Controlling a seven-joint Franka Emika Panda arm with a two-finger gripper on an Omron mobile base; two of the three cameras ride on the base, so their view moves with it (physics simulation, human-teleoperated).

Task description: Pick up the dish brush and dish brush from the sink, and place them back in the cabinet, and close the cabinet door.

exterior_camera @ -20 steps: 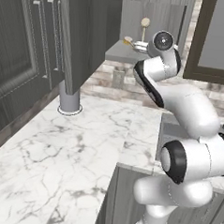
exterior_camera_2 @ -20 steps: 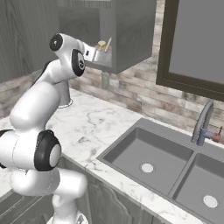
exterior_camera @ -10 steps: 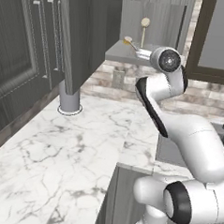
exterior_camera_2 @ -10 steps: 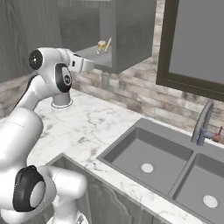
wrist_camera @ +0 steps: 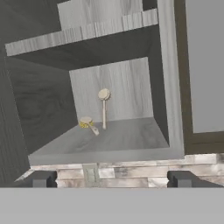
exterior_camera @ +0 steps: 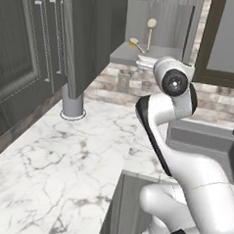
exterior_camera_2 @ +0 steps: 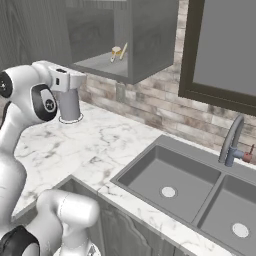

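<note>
Grey wood-grain wall cabinet (wrist_camera: pixel 166 87) open, two cream-headed wooden dish brushes (wrist_camera: pixel 103 107) on its shelf, one upright, one lying, dark-tipped claw (wrist_camera: pixel 111 179) spread apart, empty, short of the shelf

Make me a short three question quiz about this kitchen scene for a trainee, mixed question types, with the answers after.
1. True or false: both dish brushes lie in the sink.
2. How does the tool stand? A) shut on a brush B) open and empty C) shut and empty
3. Fill in: one brush leans upright against the cabinet's back wall, the other lies ____ on the shelf.

Key:
1. False; both are inside the cabinet, and the sink basins hold no brush.
2. B
3. flat
</note>
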